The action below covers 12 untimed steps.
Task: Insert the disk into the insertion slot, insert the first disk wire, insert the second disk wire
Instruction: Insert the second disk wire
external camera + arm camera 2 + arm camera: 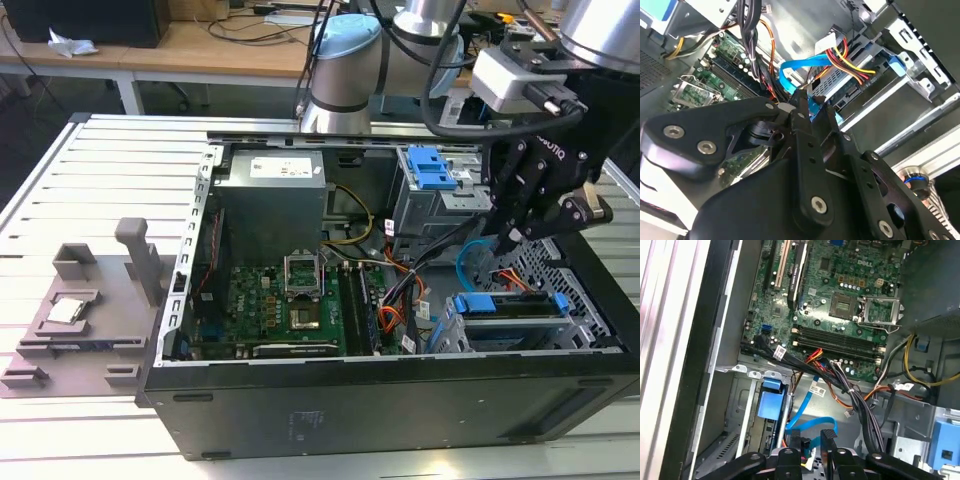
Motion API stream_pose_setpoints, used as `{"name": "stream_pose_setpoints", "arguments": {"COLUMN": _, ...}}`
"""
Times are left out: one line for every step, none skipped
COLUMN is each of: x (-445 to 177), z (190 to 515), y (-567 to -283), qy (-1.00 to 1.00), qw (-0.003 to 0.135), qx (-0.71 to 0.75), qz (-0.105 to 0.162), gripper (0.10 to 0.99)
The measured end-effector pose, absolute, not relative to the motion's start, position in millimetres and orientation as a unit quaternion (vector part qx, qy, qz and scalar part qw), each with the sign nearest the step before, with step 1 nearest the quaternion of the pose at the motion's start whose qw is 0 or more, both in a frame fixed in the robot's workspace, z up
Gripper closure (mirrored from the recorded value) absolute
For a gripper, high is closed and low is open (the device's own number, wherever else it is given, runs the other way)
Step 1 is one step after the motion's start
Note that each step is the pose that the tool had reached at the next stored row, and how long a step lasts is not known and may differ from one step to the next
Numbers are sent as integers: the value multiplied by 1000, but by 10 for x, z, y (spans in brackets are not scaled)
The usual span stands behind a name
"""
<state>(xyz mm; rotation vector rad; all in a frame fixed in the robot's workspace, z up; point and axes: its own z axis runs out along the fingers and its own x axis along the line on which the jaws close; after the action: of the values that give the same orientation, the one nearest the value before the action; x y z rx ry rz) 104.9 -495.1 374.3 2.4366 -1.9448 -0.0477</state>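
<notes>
End effector (510,240) close above disk (482,303) edge

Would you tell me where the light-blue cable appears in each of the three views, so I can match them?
Exterior view: the light-blue cable curves beside the blue-framed disk, at the exterior view's right.
Second wrist view: the cable runs as a flat band next to the red and yellow wires.
First wrist view: the cable loops beside the black wire bundle.
Shared landmark: the green motherboard.

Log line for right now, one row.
disk: in insertion slot | first disk wire: reaches disk's end | second disk wire: looped beside disk | claw: at second disk wire
</notes>
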Motion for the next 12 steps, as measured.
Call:
{"name": "stream_pose_setpoints", "arguments": {"x": 1049, "z": 3728, "y": -4951, "qy": -621, "qw": 13, "qx": 784, "qz": -14, "gripper": 784}}
{"name": "stream_pose_setpoints", "arguments": {"x": 1049, "z": 3726, "y": -4951, "qy": -620, "qw": 14, "qx": 784, "qz": -13, "gripper": 784}}
{"name": "stream_pose_setpoints", "arguments": {"x": 1049, "z": 3725, "y": -4952, "qy": -620, "qw": 15, "qx": 784, "qz": -13, "gripper": 784}}
{"name": "stream_pose_setpoints", "arguments": {"x": 1049, "z": 3725, "y": -4953, "qy": -620, "qw": 15, "qx": 784, "qz": -13, "gripper": 784}}
{"name": "stream_pose_setpoints", "arguments": {"x": 1049, "z": 3725, "y": -4953, "qy": -620, "qw": 15, "qx": 784, "qz": -13, "gripper": 800}}
{"name": "stream_pose_setpoints", "arguments": {"x": 1049, "z": 3725, "y": -4955, "qy": -620, "qw": 15, "qx": 784, "qz": -13, "gripper": 867}}
{"name": "stream_pose_setpoints", "arguments": {"x": 1049, "z": 3725, "y": -4955, "qy": -620, "qw": 15, "qx": 784, "qz": -13, "gripper": 922}}
{"name": "stream_pose_setpoints", "arguments": {"x": 1049, "z": 3725, "y": -4956, "qy": -620, "qw": 15, "qx": 784, "qz": -13, "gripper": 922}}
{"name": "stream_pose_setpoints", "arguments": {"x": 1049, "z": 3725, "y": -4956, "qy": -620, "qw": 15, "qx": 784, "qz": -13, "gripper": 922}}
{"name": "stream_pose_setpoints", "arguments": {"x": 1049, "z": 3725, "y": -4957, "qy": -620, "qw": 15, "qx": 784, "qz": -13, "gripper": 922}}
{"name": "stream_pose_setpoints", "arguments": {"x": 1049, "z": 3725, "y": -4957, "qy": -620, "qw": 15, "qx": 784, "qz": -12, "gripper": 922}}
{"name": "stream_pose_setpoints", "arguments": {"x": 1049, "z": 3725, "y": -4960, "qy": -620, "qw": 15, "qx": 784, "qz": -12, "gripper": 922}}
